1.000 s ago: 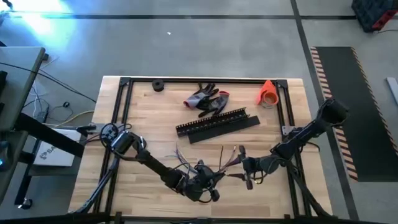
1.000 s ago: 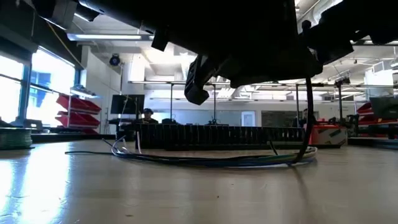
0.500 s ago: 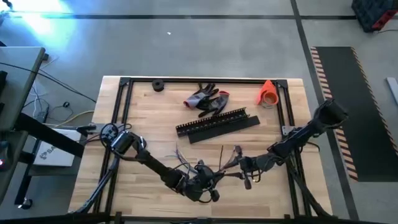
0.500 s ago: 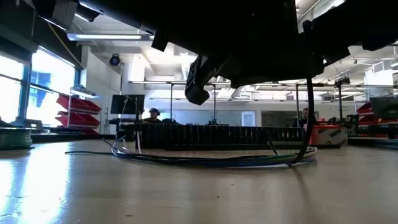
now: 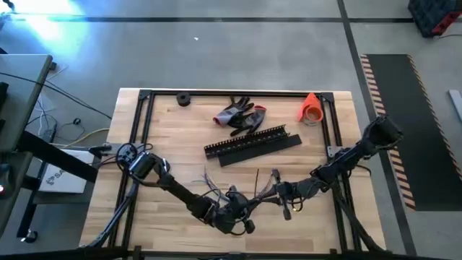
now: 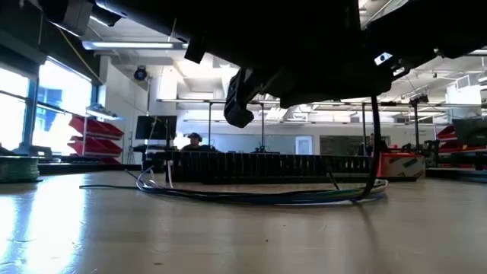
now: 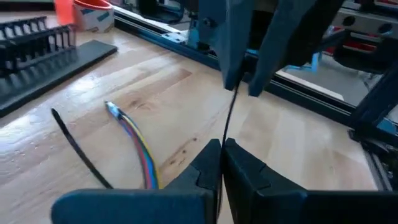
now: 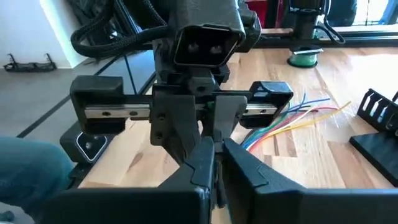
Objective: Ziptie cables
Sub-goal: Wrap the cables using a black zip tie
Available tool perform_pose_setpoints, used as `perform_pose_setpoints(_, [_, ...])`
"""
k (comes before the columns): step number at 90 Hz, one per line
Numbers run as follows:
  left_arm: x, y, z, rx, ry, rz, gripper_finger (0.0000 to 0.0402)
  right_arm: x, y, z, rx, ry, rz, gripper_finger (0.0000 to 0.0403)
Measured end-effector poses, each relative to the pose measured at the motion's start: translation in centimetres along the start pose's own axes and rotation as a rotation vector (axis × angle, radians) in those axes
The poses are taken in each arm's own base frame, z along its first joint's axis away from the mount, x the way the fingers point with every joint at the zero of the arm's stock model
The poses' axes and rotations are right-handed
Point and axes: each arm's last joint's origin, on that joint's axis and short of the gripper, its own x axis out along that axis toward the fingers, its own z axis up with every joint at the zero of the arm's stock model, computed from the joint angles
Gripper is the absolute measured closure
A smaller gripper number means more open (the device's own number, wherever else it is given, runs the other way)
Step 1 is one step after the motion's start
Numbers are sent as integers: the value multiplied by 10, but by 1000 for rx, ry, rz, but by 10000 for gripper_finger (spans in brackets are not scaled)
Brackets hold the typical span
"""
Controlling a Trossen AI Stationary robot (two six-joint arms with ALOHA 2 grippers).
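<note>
Both claws meet nose to nose over the table's point(image 5: 173, 126) front middle: left claw point(image 5: 249, 208) and right claw point(image 5: 278, 193) both pinched shut on one thin black strand point(image 7: 229, 115), probably the ziptie. Cables point(image 5: 216, 189) lie loose beneath, unbundled. Your cinching's still ahead.

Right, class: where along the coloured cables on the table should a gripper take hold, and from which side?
Take the cables just behind the tip, where the strands run packed together. They lie flat on the table, so come from straight above, fingers straddling the bundle across its run.
</note>
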Motion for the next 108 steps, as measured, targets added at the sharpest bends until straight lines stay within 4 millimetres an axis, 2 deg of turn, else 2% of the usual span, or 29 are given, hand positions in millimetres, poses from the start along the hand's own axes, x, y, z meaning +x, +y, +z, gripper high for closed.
perform_pose_setpoints(25, [0, -2, 5, 70, -29, -8, 314, 0, 1, -1, 22, 16, 23, 401])
perform_pose_setpoints(37, [0, -3, 7, 92, -39, -18, 302, 0, 0, -3, 17, 32, 26, 402])
perform_pose_setpoints(87, [-1, -5, 7, 90, -25, -58, 395, 0, 0, -3, 9, 38, 27, 403])
perform_pose_setpoints(108, [-1, -5, 7, 85, -21, -68, 401, 0, 1, -3, 5, 38, 30, 402])
